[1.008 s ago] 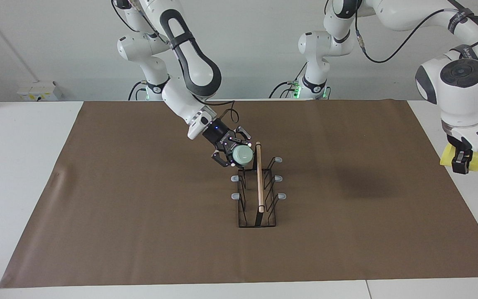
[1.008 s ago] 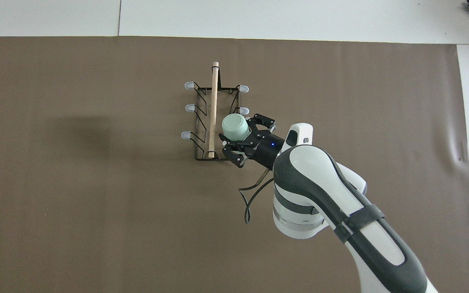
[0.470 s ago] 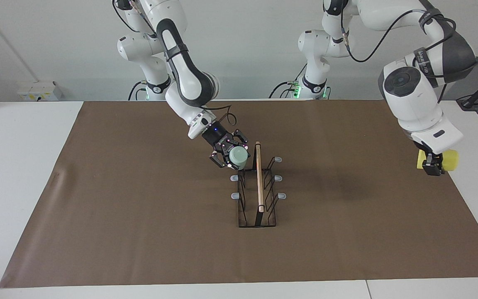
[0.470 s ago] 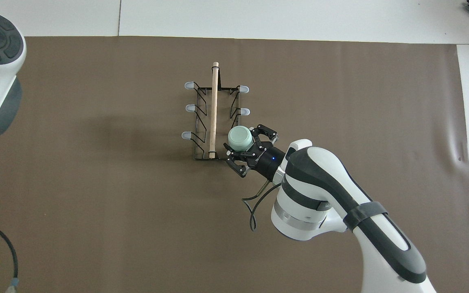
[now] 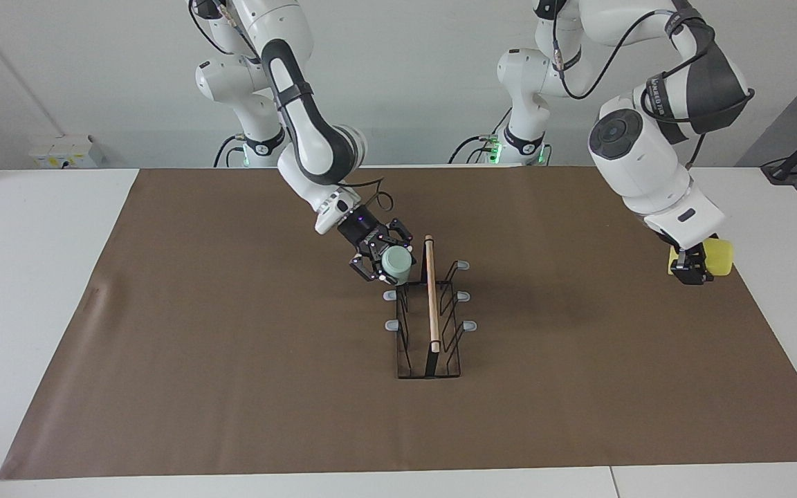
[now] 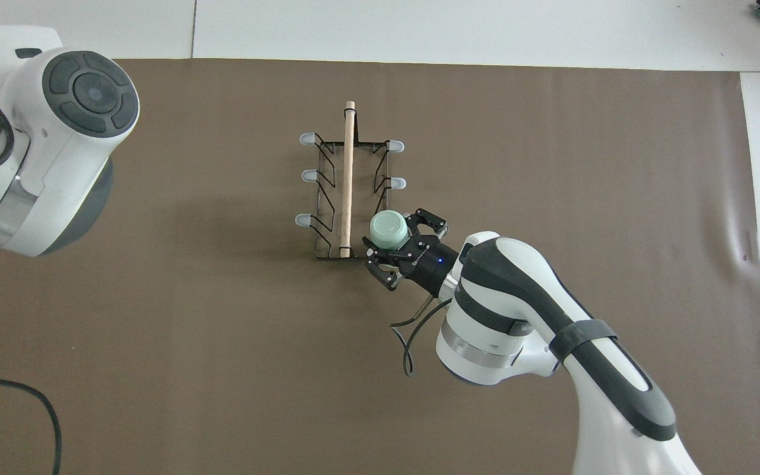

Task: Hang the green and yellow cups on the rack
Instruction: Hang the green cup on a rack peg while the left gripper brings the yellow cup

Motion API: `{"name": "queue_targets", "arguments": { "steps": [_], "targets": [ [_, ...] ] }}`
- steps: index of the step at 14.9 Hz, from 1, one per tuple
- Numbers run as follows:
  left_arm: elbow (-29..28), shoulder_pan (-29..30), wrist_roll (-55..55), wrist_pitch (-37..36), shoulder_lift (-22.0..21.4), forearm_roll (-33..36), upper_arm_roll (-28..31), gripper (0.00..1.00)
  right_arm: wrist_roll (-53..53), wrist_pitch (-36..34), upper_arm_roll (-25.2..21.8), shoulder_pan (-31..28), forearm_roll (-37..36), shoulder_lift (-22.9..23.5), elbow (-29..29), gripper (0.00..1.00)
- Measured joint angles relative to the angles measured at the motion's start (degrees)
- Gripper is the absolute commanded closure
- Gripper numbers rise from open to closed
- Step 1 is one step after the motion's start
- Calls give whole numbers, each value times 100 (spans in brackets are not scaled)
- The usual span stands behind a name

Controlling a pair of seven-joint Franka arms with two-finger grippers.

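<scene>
- We find the rack (image 5: 428, 311) standing on the brown mat (image 5: 232, 360) in mid-table, its wooden rod (image 6: 347, 178) pointing away from the robots.
- In the overhead view, the green cup (image 6: 389, 229) sits bottom-up at the rack's prong row on the right arm's side, at the end nearest the robots; the grey tip there is covered, while five tips show.
- The right gripper (image 5: 379, 261) has its fingers spread on either side of the green cup; they hold it.
- Only the facing view shows us the yellow cup (image 5: 717, 256), clamped on its side in the left gripper (image 5: 690, 271), over the mat's edge at the left arm's end of the table.
- From overhead we see only the left arm's bulky wrist (image 6: 50, 138); its gripper and cup are hidden beneath it.
</scene>
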Motion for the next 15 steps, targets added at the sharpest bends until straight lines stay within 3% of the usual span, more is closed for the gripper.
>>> {"name": "queue_targets", "arguments": {
  "steps": [15],
  "targets": [
    [-947, -1023, -1528, -192, -463, 616, -3, 100, 0, 408, 9, 74, 9, 3, -254, 0]
  ]
}}
